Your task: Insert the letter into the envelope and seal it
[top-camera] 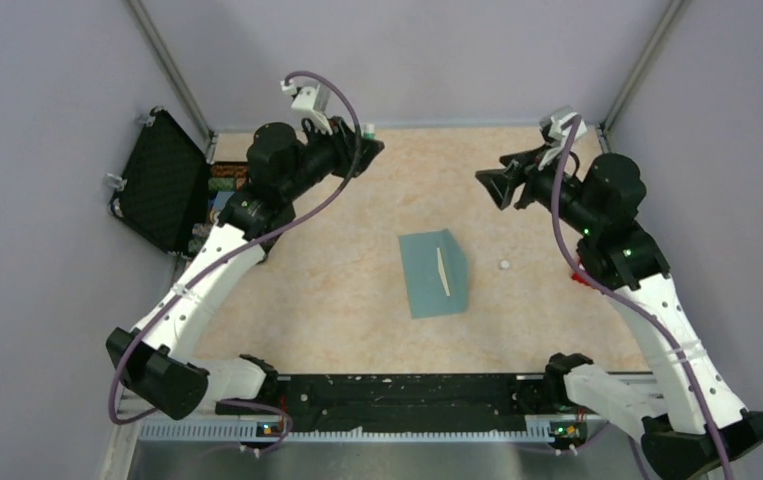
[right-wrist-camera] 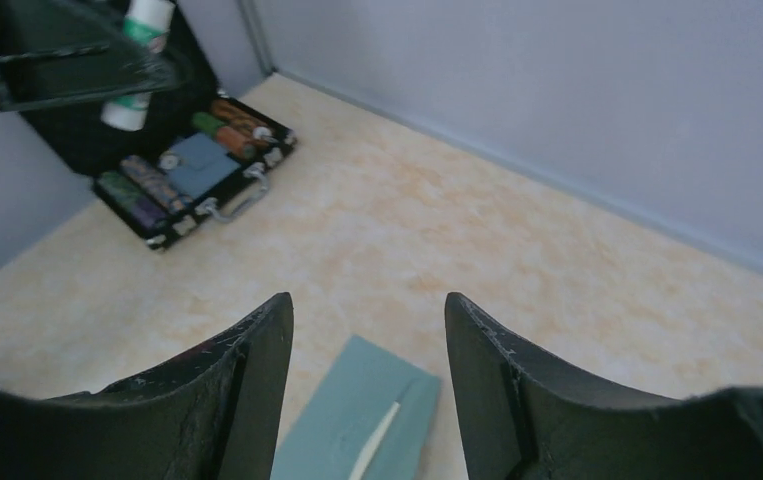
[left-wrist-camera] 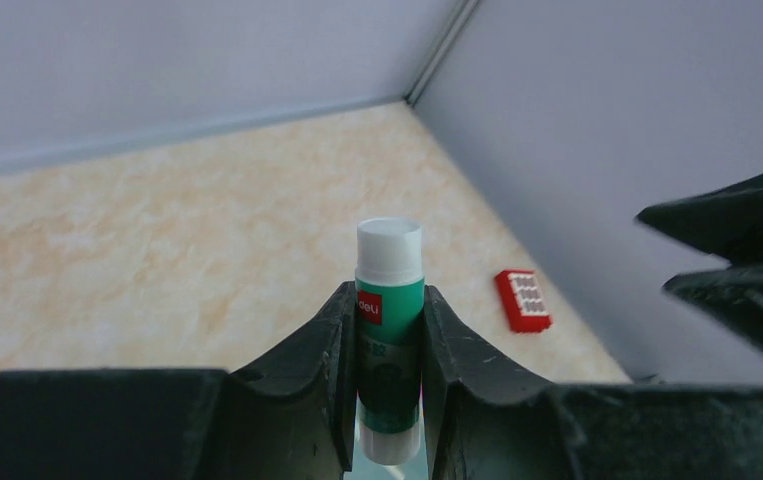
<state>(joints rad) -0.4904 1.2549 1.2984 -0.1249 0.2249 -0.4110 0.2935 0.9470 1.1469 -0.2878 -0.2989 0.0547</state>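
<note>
1. While the left pincer (left-wrist-camera: 387,292) is clenched round the middle of an upright green-and-white glue stick (left-wrist-camera: 389,335), the right pincer (right-wrist-camera: 367,300) stands released, its jaws apart with nothing between them.
2. The envelope (top-camera: 434,272) lies flat on the table (top-camera: 337,290), about midway between the two arms and closer to their bases than either pincer is.
3. Its long axis runs roughly from the far wall toward the bases, tilted a little, so its short edges face far and near.
4. Both pincers hang raised over the far part of the table, the left one far-left and the right one far-right. The right one looks the nearer of the two, and the envelope shows just below its fingers in the right wrist view.
5. From the left pincer the envelope lies toward the near right. My judgement is that the glue stick would have to come that way and downward to reach the flap.
6. A thin pale strip (top-camera: 443,272) runs along the envelope's length. I cannot tell whether it is a flap edge, a line of glue or the letter's edge, and no separate letter can be made out.
7. A small white dot (top-camera: 504,265) sits on the table just right of the envelope, too small to identify. I also cannot tell whether the stick's white upper end is a cap.
8. The right wrist view cuts off the envelope's lower part. An open black case (top-camera: 162,180) stands at the table's left edge.
</note>
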